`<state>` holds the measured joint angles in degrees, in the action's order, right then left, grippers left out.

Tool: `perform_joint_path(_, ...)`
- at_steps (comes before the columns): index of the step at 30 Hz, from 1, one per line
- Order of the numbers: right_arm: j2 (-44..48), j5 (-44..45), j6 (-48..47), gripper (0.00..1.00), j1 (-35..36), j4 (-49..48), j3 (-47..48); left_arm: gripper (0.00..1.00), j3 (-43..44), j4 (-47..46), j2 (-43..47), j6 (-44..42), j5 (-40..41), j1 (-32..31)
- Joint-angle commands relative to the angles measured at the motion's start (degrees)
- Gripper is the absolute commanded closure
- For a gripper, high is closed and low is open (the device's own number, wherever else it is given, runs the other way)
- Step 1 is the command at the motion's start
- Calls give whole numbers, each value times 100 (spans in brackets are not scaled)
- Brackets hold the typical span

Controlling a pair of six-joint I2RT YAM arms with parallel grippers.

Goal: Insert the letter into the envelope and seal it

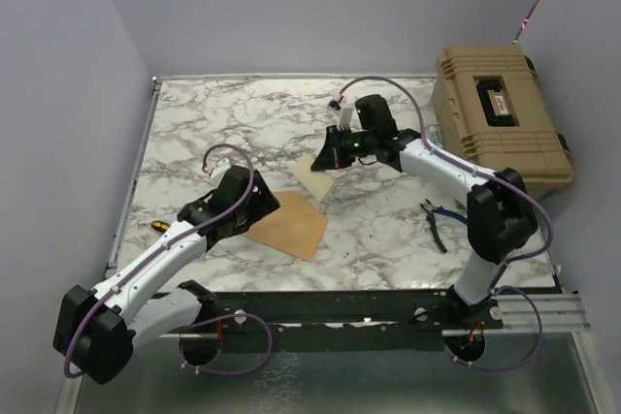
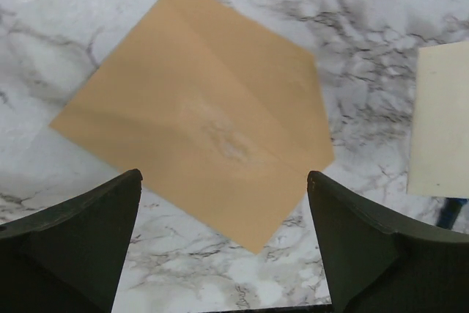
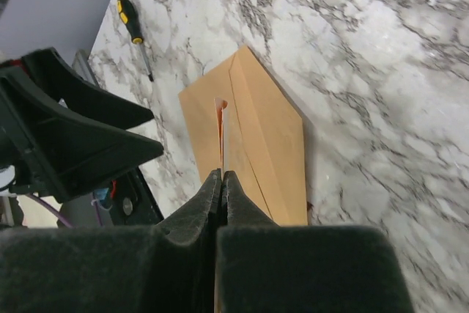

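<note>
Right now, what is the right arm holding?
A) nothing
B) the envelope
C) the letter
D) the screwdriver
C: the right fingers are pinched shut on the letter, which shows as a thin pale edge between them in the right wrist view, while the envelope lies flat below.

Both YAMs look the same: the left arm (image 1: 155,269) and right arm (image 1: 451,174) are white shells with chunky black joint housings (image 1: 500,215). A purple cable (image 1: 388,84) runs along each, coiling up right by the black mounting rail (image 1: 320,307). The left end effector (image 2: 227,243) has matte black wedge fingers (image 2: 80,243). The right end effector (image 3: 222,177) is the same. There's a tiny green LED (image 1: 356,145) on the right wrist, well away from the rail.
</note>
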<state>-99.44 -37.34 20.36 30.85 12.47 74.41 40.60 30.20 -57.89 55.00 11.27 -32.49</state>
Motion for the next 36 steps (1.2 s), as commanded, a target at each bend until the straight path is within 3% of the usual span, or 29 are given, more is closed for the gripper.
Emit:
perform_joint_path(1, -451, 280, 436, 100, 293, -1171, 51, 6, -573, 393, 366, 1128, 599, 134)
perform_joint_path(2, -528, 338, 505, 100, 328, -1345, 17, 8, -707, 339, 407, 1149, 616, 166)
perform_joint_path(6, -697, 559, 741, 100, 360, -1676, -166, 31, -1038, -298, 319, 640, 386, 255)
perform_joint_path(9, -664, 682, 744, 100, 360, -1706, -302, 38, -1081, -642, 77, 405, 77, 295)
perform_joint_path(15, -592, 695, 825, 100, 358, -1741, -441, 30, -1048, -982, -552, 123, -255, 456)
perform_joint_path(21, -537, 753, 861, 100, 360, -1698, -479, 25, -654, -683, -1464, -226, -610, 524)
perform_joint_path(27, -453, 804, 925, 100, 360, -1650, -543, 25, -486, -514, -1685, -261, -853, 547)
perform_joint_path(29, -407, 826, 909, 100, 360, -1636, -575, 20, -386, -488, -1620, -404, -841, 546)
perform_joint_path(36, -320, 1052, 952, 100, 360, -1584, -735, 21, -474, -1988, -1806, -840, -1113, 560)
